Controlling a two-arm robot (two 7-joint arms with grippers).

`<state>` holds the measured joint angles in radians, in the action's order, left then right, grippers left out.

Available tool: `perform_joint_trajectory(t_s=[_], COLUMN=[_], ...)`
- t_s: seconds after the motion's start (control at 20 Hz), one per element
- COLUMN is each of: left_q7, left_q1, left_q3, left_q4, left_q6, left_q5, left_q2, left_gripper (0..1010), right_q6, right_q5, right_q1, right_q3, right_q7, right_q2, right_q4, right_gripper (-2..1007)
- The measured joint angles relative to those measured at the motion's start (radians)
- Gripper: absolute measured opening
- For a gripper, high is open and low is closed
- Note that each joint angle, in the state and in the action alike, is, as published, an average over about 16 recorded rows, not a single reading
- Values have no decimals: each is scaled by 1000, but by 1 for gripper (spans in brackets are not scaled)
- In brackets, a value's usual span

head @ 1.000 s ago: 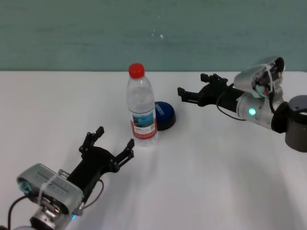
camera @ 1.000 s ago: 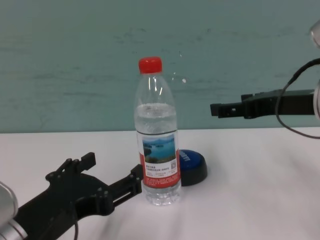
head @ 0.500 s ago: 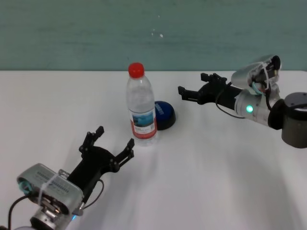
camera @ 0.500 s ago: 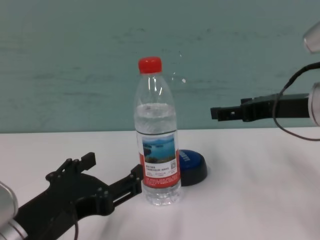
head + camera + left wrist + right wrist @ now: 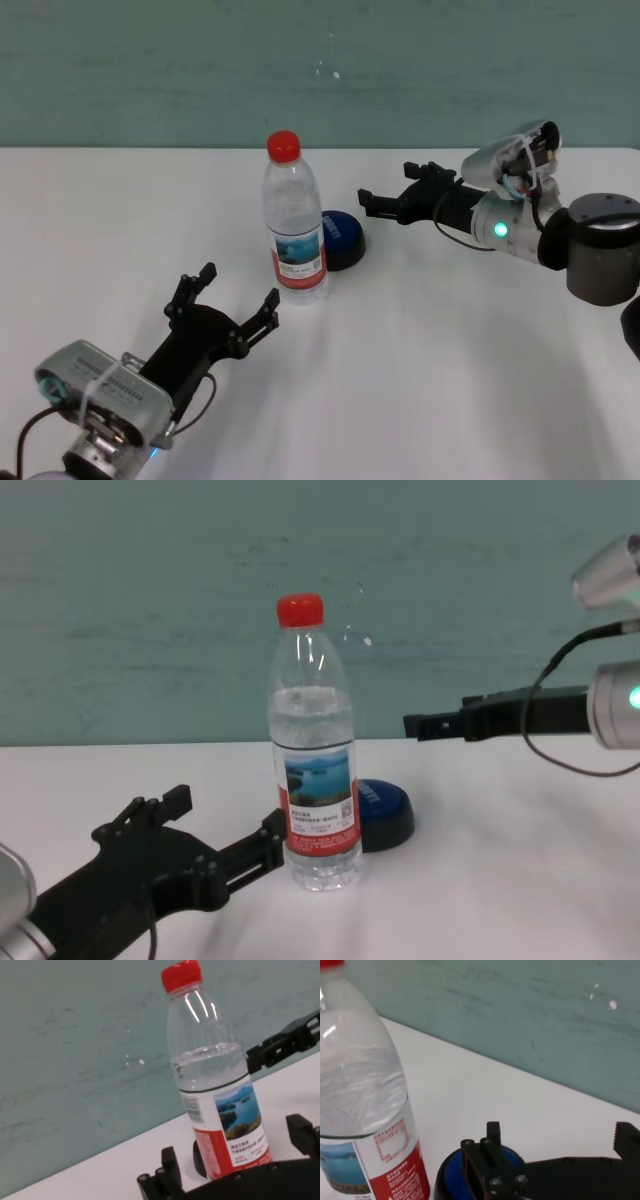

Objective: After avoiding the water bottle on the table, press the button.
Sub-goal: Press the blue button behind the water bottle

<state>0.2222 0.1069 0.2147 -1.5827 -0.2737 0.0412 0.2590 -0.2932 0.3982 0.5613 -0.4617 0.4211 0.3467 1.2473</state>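
Note:
The water bottle [image 5: 295, 225], clear with a red cap, stands upright mid-table; it also shows in the chest view [image 5: 312, 780]. The blue button [image 5: 343, 238] sits just behind and to its right, partly hidden by the bottle in the chest view [image 5: 385, 810]. My right gripper [image 5: 388, 185] is open, held in the air right of the button and above its height. In the right wrist view its fingers [image 5: 492, 1136] hang over the button [image 5: 451, 1177], with the bottle [image 5: 365, 1110] beside. My left gripper [image 5: 240, 285] is open and empty, low in front of the bottle.
The white table [image 5: 450, 350] runs back to a teal wall [image 5: 150, 70]. The bottle stands between my left gripper and the button. My right forearm [image 5: 520, 225] reaches in from the right side.
My right gripper has moved left toward the button and come down a little. The left arm, the bottle and the button have not moved.

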Motion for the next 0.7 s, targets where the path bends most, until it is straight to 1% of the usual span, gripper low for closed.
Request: perform_joint_trajectory(t_s=[0.3, 0.7], left_q7=[0, 0], left_q1=[0, 0], left_q3=[0, 0], left_q4=[0, 0], left_q6=[0, 0], left_q5=[0, 0], left_q2=[0, 0], left_gripper=[1000, 1000], right_q6=[9, 20], right_q5=[-11, -21], right_q1=[16, 24], right_q3=[-11, -15], right_q7=[13, 24], right_q2=[-21, -36], right_q4=[-48, -96], right_gripper=[1004, 1004])
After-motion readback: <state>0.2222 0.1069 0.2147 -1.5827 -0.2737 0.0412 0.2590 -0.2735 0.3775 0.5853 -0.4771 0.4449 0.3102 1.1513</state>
